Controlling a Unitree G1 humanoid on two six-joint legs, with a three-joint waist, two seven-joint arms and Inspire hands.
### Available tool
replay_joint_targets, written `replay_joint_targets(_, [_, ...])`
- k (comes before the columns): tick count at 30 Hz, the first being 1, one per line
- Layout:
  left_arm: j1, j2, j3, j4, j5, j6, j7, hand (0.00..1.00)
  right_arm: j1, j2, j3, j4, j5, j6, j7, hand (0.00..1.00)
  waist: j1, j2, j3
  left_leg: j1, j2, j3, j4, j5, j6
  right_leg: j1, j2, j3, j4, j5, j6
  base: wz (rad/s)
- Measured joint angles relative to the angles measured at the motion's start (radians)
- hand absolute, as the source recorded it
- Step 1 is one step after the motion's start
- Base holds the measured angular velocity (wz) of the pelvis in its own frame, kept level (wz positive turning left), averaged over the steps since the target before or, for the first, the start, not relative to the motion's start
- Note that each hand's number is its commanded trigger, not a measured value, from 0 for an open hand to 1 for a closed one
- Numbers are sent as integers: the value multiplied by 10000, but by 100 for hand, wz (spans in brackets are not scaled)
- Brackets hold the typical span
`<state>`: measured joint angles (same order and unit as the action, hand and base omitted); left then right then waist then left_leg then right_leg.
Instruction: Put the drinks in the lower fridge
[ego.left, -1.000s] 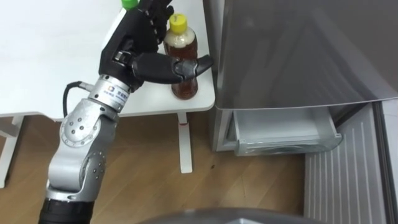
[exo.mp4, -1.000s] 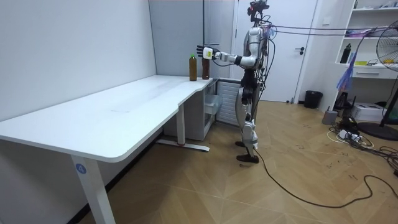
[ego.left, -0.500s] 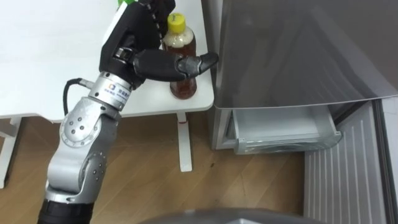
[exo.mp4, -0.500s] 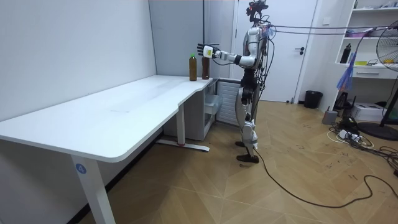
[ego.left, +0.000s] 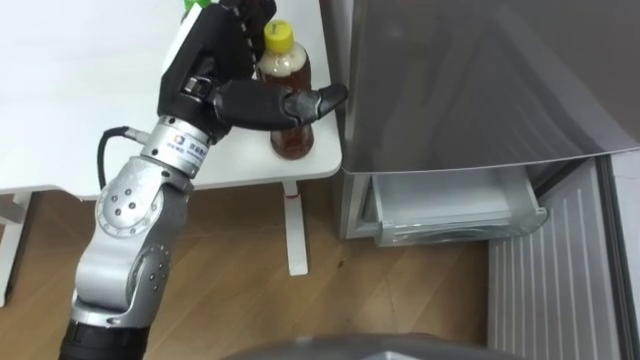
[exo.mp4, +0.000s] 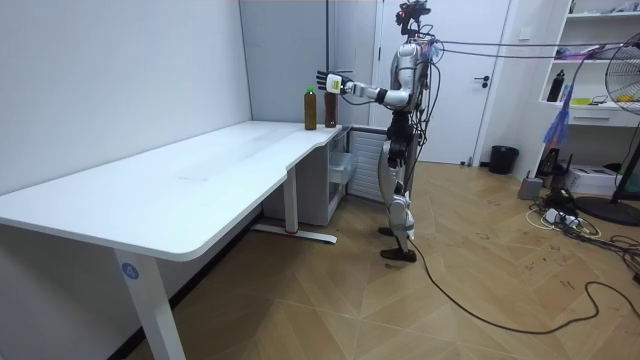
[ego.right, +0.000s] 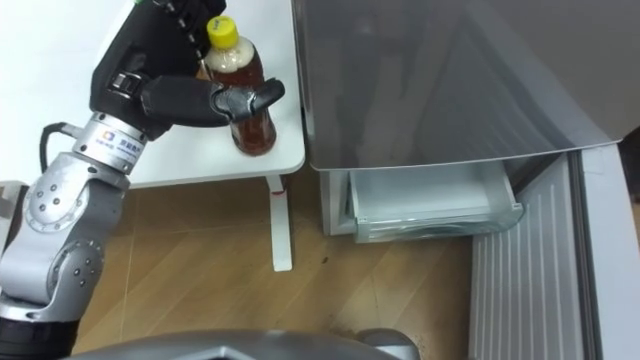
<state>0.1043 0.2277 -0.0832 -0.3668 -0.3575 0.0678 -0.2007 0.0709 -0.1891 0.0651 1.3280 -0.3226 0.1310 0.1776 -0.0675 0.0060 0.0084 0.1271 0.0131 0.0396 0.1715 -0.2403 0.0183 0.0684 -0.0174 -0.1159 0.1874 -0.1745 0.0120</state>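
While standing at table (ego.left: 80, 100) end, reaching left hand (ego.left: 215, 65) to yellow-capped bottle (ego.left: 292, 140).
Thumb straight, fingers apart; in eye views, open fridge drawer (ego.left: 455, 205).

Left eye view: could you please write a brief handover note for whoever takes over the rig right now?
Left hand: open, thumb across the front of the yellow-capped brown drink bottle.
Both drinks stand on the white table, the green-capped brown bottle beside it.
Done: the grey fridge's lower drawer is open.
Left: grasp and put both in the drawer.
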Motion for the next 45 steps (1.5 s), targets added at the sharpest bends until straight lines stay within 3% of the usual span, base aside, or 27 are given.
replay_joint_targets(45, [62,0,18,366,1176,134,425,0,83,-5,-86,17,-8,11,218,0,-105,78,38,253,-1,-4,-2,0,0,258,5,-33,2,0,0,0])
